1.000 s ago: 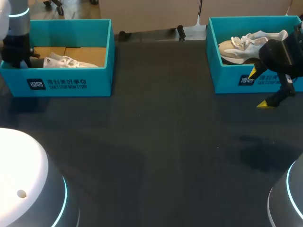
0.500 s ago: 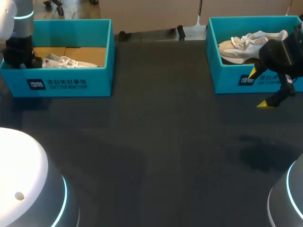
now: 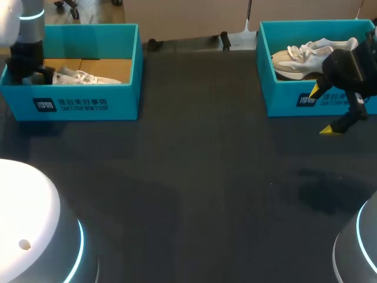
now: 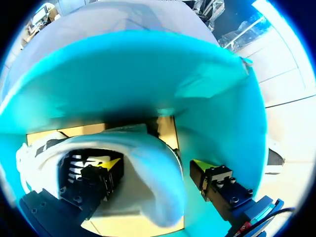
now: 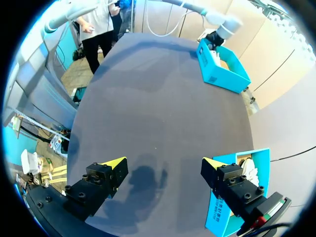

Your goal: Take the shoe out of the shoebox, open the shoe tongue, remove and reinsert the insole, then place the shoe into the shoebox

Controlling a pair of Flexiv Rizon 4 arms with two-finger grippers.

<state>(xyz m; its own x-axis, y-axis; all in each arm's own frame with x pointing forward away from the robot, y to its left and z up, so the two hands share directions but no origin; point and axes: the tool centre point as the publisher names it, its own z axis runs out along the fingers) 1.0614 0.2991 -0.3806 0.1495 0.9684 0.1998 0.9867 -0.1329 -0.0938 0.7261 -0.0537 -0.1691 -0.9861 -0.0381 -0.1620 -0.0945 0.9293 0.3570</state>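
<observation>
From above, the dark table (image 3: 194, 177) has two blue boxes at its far side. The left box (image 3: 88, 103) has a dark sign and small dark writing on its front. A white shoe (image 3: 79, 76) lies inside it on brown card. The left gripper (image 3: 29, 71) is down in this box, at the end of the shoe nearest the left arm. Its fingers are hidden here. The right box (image 3: 294, 100) also has dark writing on its front, partly hidden. A grey and white shoe (image 3: 306, 56) lies inside it. The right gripper (image 3: 324, 111) hangs in front of this box, outside it, with its two yellow tips wide apart and nothing between them.

From the left wrist, the left gripper (image 4: 157, 167) is wide open, deep in the left box (image 4: 148, 74). One of its fingers (image 4: 109, 164) is inside the white shoe (image 4: 148, 197). The other finger is outside the shoe, next to the blue wall. The shoe's white side is between the two fingers.

From the right wrist, the right gripper (image 5: 164, 168) is open over the bare table (image 5: 148, 98). The right box (image 5: 232, 207) is just beside one finger, with the grey and white shoe (image 5: 247, 170) in it. The left box (image 5: 222, 69) is far across the table.
</observation>
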